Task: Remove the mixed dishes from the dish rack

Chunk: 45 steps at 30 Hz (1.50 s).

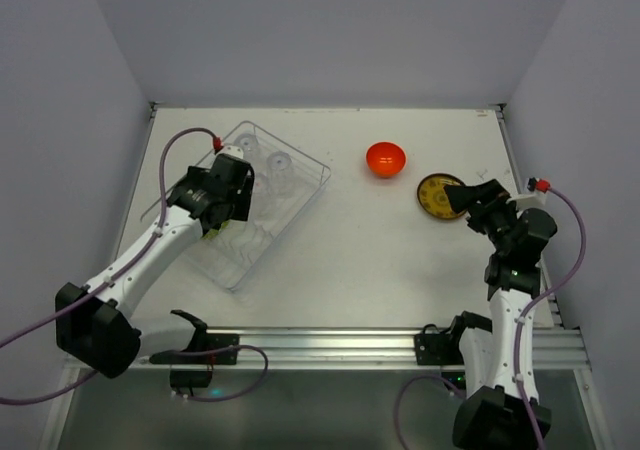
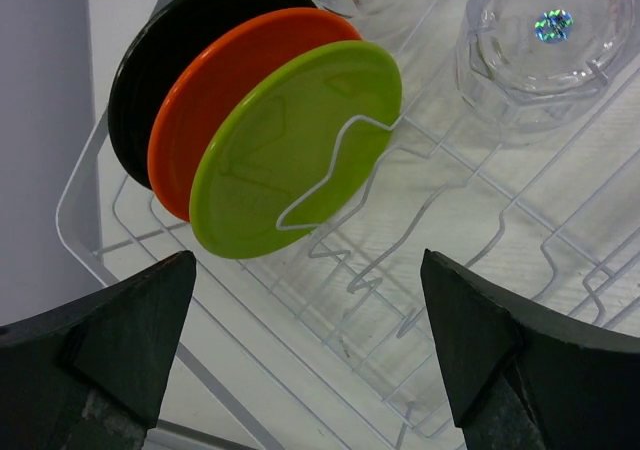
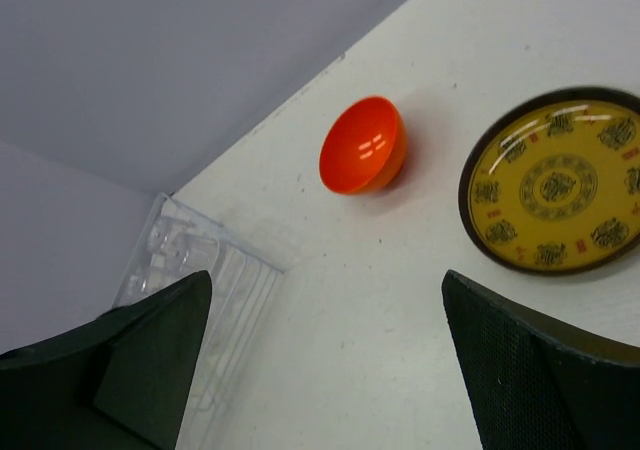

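While your left gripper (image 2: 308, 305) hangs wide open over the silvery wire dish rack (image 1: 295, 207), closing on the round green plate (image 2: 270, 175) inside could snag a prong (image 2: 343, 136); your right gripper (image 3: 325, 292) gapes empty.

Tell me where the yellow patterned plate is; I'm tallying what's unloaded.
Top view: the yellow plate lies flat on the table, right side, just right of the orange-red bowl.

Clad in white shells along the left arm (image 1: 140, 260) and right arm (image 1: 508, 330), with blocky black joints and bases. Trailed by looping purple cables (image 1: 165, 170) (each capped with a small red fitting (image 1: 216, 142)). Tipped with matte black, wedge-shaped fingers (image 2: 130, 340), finely textured.
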Available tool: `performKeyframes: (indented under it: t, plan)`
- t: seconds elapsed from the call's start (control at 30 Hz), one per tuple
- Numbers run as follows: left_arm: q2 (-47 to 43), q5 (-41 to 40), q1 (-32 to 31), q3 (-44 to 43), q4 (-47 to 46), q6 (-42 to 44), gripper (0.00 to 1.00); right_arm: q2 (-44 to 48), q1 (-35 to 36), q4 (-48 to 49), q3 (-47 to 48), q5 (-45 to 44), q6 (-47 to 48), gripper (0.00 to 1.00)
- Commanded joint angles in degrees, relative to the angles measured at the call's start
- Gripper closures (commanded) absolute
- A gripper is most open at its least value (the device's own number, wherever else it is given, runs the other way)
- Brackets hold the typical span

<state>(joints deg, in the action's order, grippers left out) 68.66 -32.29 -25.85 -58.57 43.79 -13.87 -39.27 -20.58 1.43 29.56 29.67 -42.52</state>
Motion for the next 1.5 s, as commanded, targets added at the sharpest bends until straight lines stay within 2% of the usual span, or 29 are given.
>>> performKeyframes:
  t: [0.0,0.07,0.17,0.47,0.6,0.63,0.67,0.83,0.9,1.1,1.27,1.47]
  plan:
    - [4.4,-4.4,1.2,-6.4,3.6,2.4,0.03,2.0,0.2,5.2,-3.0,5.5,1.0,0.01]
    - [6.4,-5.1,1.9,-8.5,5.0,2.5,0.04,2.0,0.3,6.0,-3.4,6.5,0.8,0.01]
    - [7.9,-4.6,2.7,-9.3,4.0,4.3,0.12,2.3,0.3,6.1,-3.0,6.8,0.3,0.01]
    - [11.9,-0.8,7.6,-11.5,3.4,9.0,0.21,6.7,0.3,3.4,-2.6,4.0,0.7,0.01]
    - [14.0,-0.2,9.9,-13.1,4.5,11.3,0.27,5.8,0.3,4.9,-3.0,7.0,-0.3,0.01]
    - [14.4,-0.4,10.0,-13.2,4.5,11.6,0.29,5.3,0.4,5.2,-3.1,7.7,-0.4,0.01]
    - [14.7,-0.2,10.0,-13.2,4.5,11.7,0.36,5.1,0.4,5.2,-3.1,7.8,-0.6,0.01]
    - [16.2,0.7,10.0,-12.5,4.5,12.2,0.42,4.8,0.5,5.8,-3.4,7.5,-1.2,0.01]
    - [16.8,1.0,9.9,-12.6,5.0,11.7,0.48,4.6,0.5,6.0,-3.5,7.4,-1.4,0.01]
    - [17.6,1.6,10.0,-11.7,4.5,12.1,0.55,5.6,0.5,5.6,-3.3,7.2,-1.2,0.01]
    - [20.5,4.0,9.9,-13.2,6.6,12.2,0.53,6.2,0.5,5.2,-3.4,6.4,-1.3,0.01]
    - [20.9,2.8,9.9,-12.9,6.4,12.4,0.60,6.7,0.5,4.9,-3.5,6.0,-1.2,0.01]
